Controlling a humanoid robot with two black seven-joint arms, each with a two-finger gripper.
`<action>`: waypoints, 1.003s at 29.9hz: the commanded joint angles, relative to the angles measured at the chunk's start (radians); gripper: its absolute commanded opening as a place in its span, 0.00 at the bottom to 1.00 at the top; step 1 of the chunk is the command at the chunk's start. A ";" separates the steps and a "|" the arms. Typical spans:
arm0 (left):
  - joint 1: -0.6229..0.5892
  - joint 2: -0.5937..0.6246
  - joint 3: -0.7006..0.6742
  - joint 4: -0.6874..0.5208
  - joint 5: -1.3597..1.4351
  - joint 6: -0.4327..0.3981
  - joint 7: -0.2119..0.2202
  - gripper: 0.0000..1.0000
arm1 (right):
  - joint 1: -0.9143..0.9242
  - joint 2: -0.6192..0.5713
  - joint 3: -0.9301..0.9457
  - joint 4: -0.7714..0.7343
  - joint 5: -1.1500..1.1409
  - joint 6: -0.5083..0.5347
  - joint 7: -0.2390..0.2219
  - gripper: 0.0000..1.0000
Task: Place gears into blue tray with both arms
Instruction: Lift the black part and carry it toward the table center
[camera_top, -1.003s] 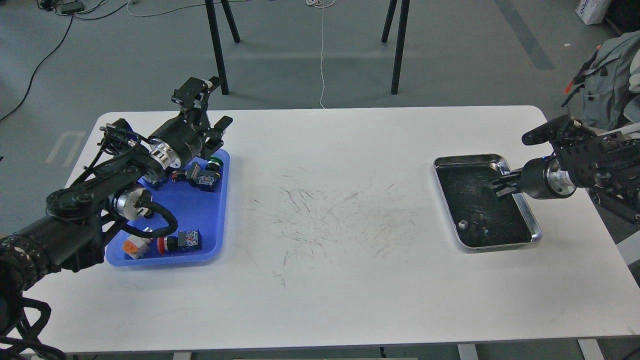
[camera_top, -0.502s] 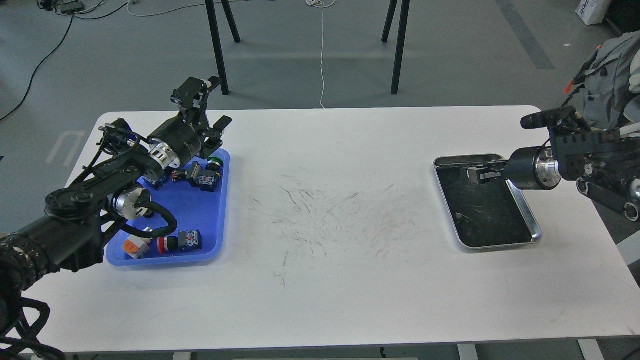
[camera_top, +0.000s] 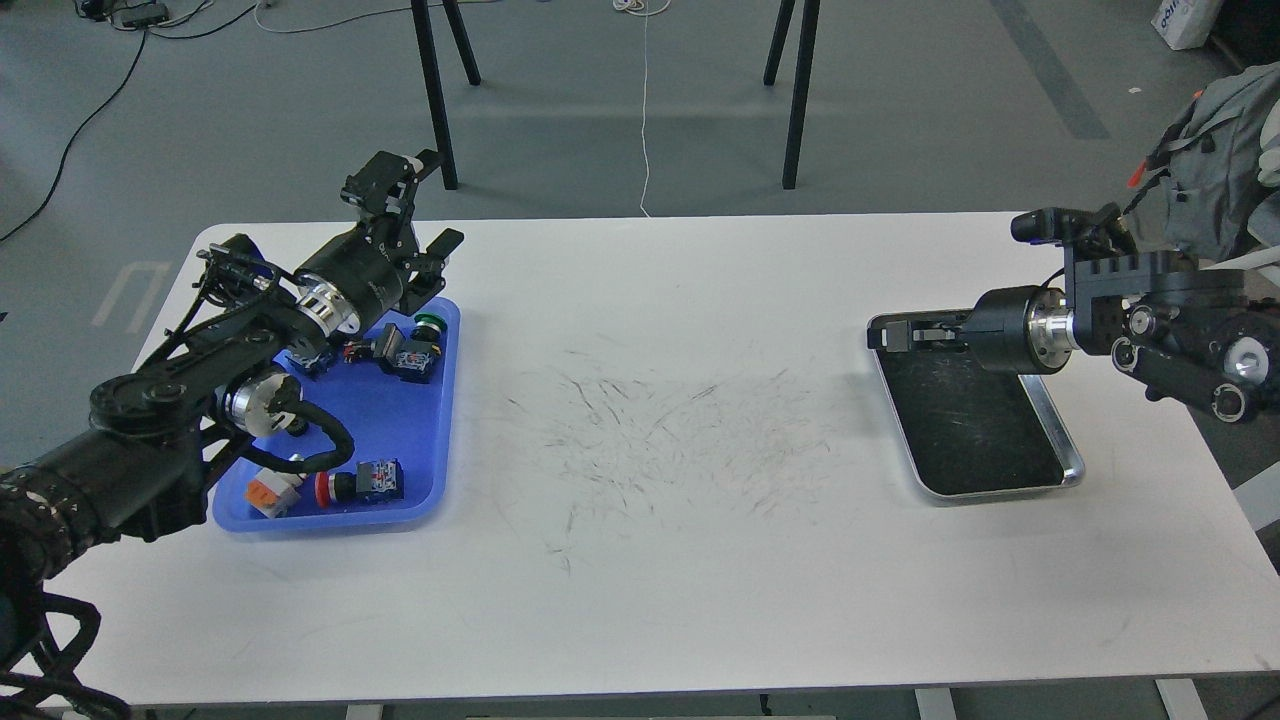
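The blue tray lies at the table's left end and holds several coloured-capped button switches. My left gripper hovers over the tray's far right corner with its fingers spread and nothing between them. My right gripper points left over the far left corner of the silver tray. Its dark fingers lie close together, and I cannot tell whether they hold anything. No gears can be made out, either in the silver tray's dark inside or in the blue tray.
A green-capped switch, a red-capped switch and an orange-and-white part sit in the blue tray. The white table has scuff marks in its middle. Black stand legs rise behind the far edge.
My right gripper has moved left and toward the far edge, from inside the silver tray to its far left corner. The left arm has barely moved.
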 joint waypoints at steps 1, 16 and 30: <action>0.000 0.001 0.001 0.000 0.000 0.000 0.000 1.00 | -0.004 0.008 0.011 0.046 0.004 0.003 0.000 0.11; 0.000 0.001 0.001 0.000 0.000 0.000 0.000 1.00 | -0.012 0.067 0.080 0.115 0.004 -0.002 0.000 0.12; 0.003 0.001 0.001 0.000 0.000 0.000 0.000 1.00 | -0.015 0.149 0.074 0.249 -0.034 -0.003 0.000 0.12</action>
